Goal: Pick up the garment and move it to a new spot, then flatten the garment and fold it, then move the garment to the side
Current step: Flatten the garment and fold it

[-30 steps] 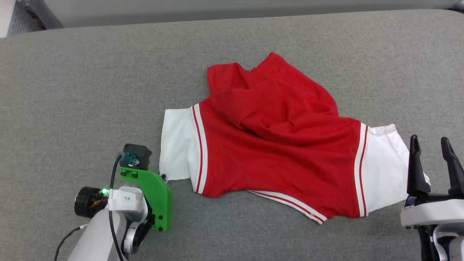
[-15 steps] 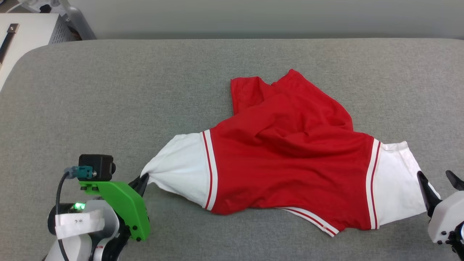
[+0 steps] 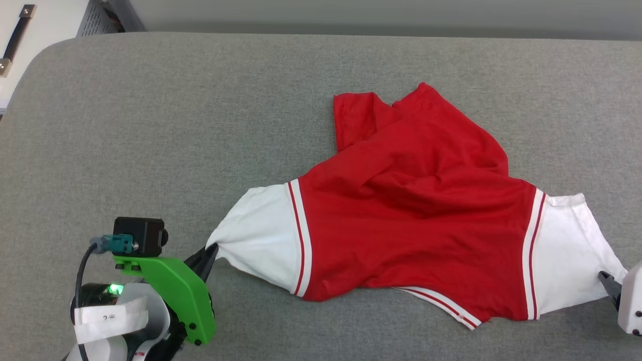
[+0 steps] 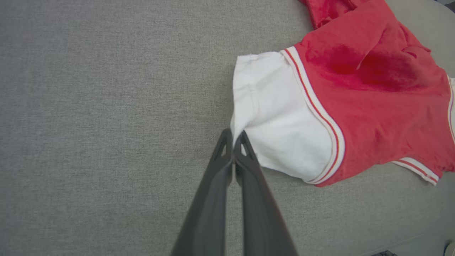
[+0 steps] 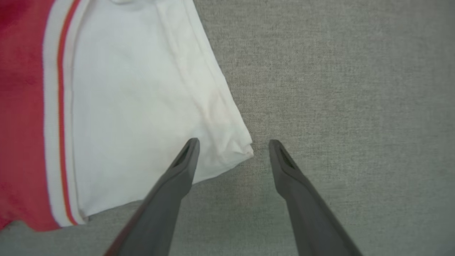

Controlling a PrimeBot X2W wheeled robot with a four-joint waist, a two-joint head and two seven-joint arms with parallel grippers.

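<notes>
The garment point(image 3: 416, 225) is a red shirt with white sleeves and red-white striped trim, lying rumpled on the grey table point(image 3: 150, 125) with its print hidden. My left gripper point(image 3: 209, 252) is at the lower left, shut on the corner of the left white sleeve, which is drawn out to a point. In the left wrist view the gripper's point(image 4: 234, 134) fingers are pressed together on the sleeve edge of the garment point(image 4: 284, 124). My right gripper point(image 5: 233, 143) is open, with the right sleeve's corner of the garment point(image 5: 135, 106) lying between its fingertips. In the head view the right gripper point(image 3: 609, 285) is at the right edge.
The grey padded table spreads wide to the left of and behind the shirt. A white cabinet point(image 3: 20, 45) with a dark handle stands past the table's far left corner. The table's rounded far edge point(image 3: 351, 35) runs along the top.
The head camera has shifted. My left gripper has taken hold of the left sleeve corner and drawn it out to a point. The right gripper now sits lower, at the right sleeve's corner.
</notes>
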